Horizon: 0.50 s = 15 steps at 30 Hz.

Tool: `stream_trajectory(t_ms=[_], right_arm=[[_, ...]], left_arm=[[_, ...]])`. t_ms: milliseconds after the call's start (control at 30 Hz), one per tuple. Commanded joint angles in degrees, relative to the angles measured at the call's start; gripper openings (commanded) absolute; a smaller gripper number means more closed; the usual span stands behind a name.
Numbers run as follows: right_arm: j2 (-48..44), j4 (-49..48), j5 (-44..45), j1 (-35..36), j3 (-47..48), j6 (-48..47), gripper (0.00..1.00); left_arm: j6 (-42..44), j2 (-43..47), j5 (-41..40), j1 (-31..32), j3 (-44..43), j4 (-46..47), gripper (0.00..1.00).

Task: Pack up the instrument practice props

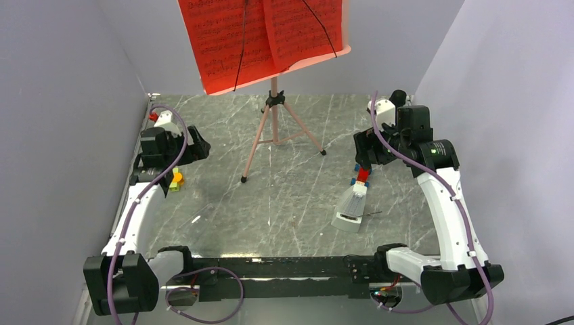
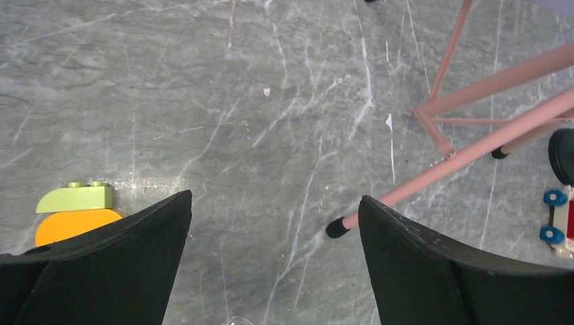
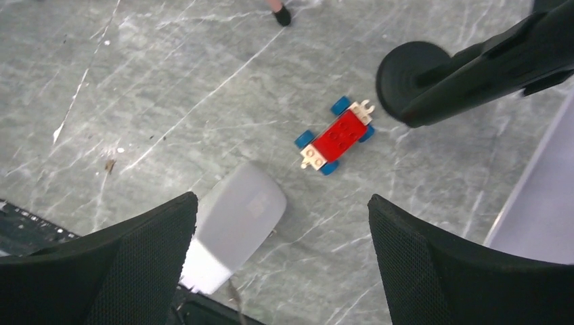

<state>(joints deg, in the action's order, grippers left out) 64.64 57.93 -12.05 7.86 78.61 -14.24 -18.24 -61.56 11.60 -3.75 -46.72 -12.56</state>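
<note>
Nearest the arms' bases, the small white metronome (image 1: pixel 350 208) lay on the marbled worktop (image 1: pixel 271 217), apparently tipped on its side, though the view was too coarse to be sure. The right gripper (image 3: pixel 281 198) hung above it, jaws spread wide and empty. In the wrist view the metronome sat low and toward the left-hand finger, with a red toy car (image 3: pixel 336 139) lying just beyond it. Across the worktop the left gripper (image 2: pixel 274 203) hovered equally wide and empty over bare stone, with toy blocks (image 2: pixel 74 206) by one finger and a foot of the pink music stand (image 1: pixel 274 128) by the other. At the back the stand stood upright on its tripod, red sheet-music pages (image 1: pixel 257 34) resting on its desk. Packing looked barely begun. The likely next move called for the right gripper to centre over the metronome, descend, and close across its narrow sides.
</note>
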Motion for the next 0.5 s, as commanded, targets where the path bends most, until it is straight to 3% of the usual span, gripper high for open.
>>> stream_trajectory(t_ms=[0, 233, 467], right_arm=[[-3.0, 3.6, -4.0, 0.0, -3.3, 2.5, 0.96], [-4.7, 5.6, -10.3, 0.1, -8.9, 1.7, 0.92], [-5.5, 8.1, -14.6, 0.9, -12.1, -6.3, 0.85]], left_arm=[[1.3, 2.0, 5.0, -0.3, 1.0, 2.2, 0.97], [1.2, 1.8, 6.6, -0.3, 1.6, 1.5, 0.97], [0.5, 2.8, 6.4, -0.3, 3.2, 2.6, 0.97]])
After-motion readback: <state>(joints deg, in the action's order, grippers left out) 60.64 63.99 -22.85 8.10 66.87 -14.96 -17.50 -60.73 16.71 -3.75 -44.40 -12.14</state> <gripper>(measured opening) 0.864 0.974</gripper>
